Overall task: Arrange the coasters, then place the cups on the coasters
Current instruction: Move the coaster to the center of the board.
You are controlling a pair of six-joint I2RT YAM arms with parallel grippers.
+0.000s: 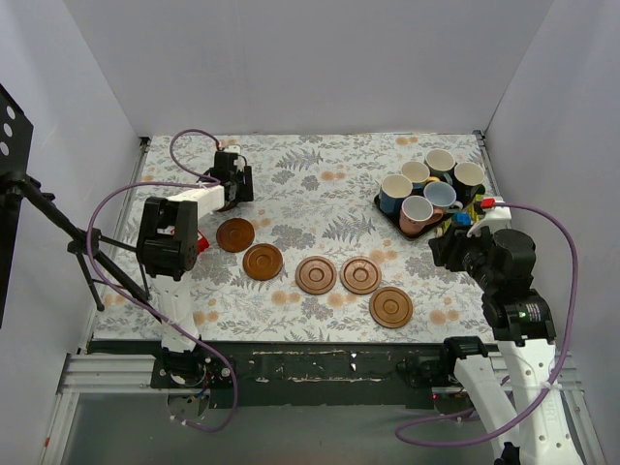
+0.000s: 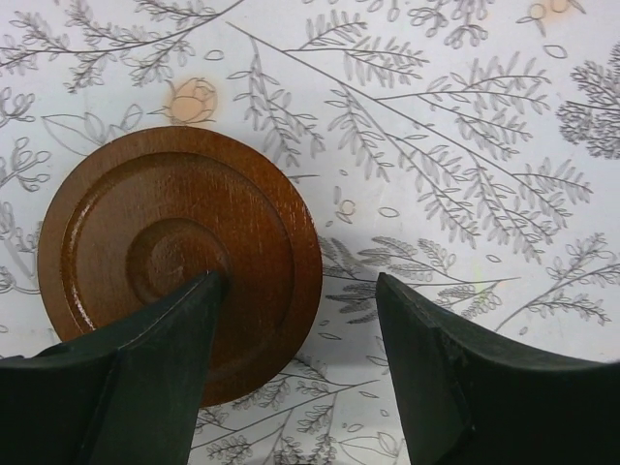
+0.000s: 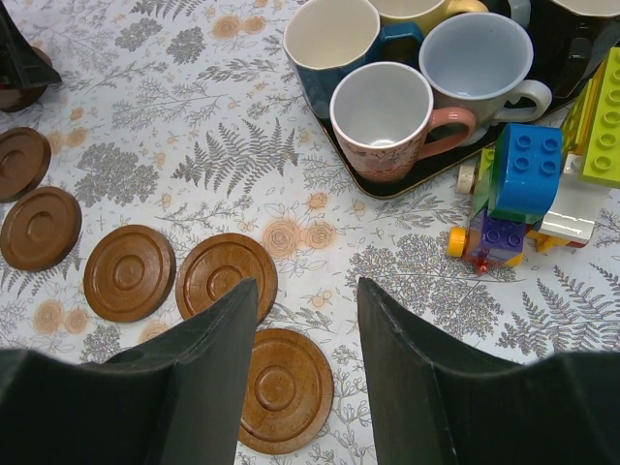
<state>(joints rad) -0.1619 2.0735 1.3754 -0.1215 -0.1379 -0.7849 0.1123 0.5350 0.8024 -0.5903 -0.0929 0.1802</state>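
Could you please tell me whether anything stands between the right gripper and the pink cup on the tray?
Nothing visible does. Only bare tablecloth lies between the right gripper and the pink cup at the near edge of the tray; the toy blocks sit off to one side.

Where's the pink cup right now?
In the top view, the pink cup stands on the tray at far right, at the tray's near edge, beside the dark blue cup and light blue cup.

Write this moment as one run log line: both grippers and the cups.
left gripper: open above a coaster | right gripper: open, empty | cups: on tray, none on coasters
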